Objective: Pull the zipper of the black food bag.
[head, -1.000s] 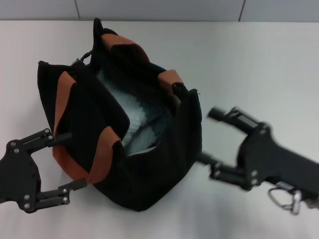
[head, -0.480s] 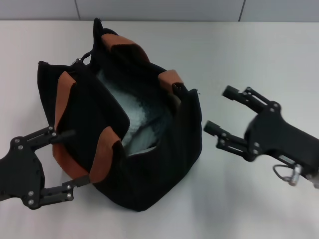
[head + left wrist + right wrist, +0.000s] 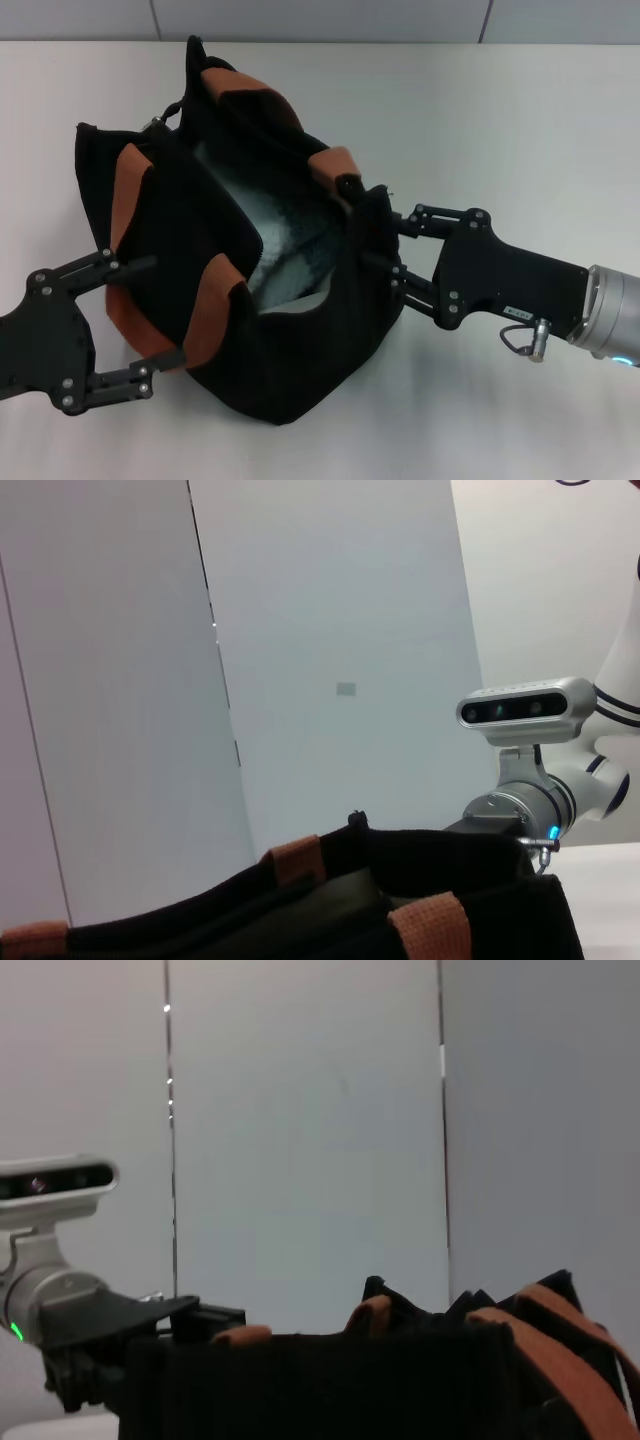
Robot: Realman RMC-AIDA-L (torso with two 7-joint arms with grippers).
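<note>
The black food bag (image 3: 300, 350) stands open mid-table, showing its silvery lining (image 3: 290, 245) and orange-brown straps (image 3: 215, 310). A small silvery tab (image 3: 156, 123), apparently the zipper pull, sits at the bag's far left top corner, away from both grippers. My right gripper (image 3: 385, 245) is closing on the bag's right top edge, fingers along the fabric. My left gripper (image 3: 168, 308) is open, with its fingers on either side of the bag's near left corner. The bag's top edge also shows in the left wrist view (image 3: 420, 855) and in the right wrist view (image 3: 320, 1380).
The bag rests on a white table (image 3: 520, 120) with a pale wall behind it. The right arm's wrist camera (image 3: 520, 708) shows beyond the bag in the left wrist view. The left arm's wrist camera (image 3: 50, 1185) shows in the right wrist view.
My right gripper has swung left from open table up against the bag's right top edge, nudging the fabric. My left gripper has edged slightly toward the bag.
</note>
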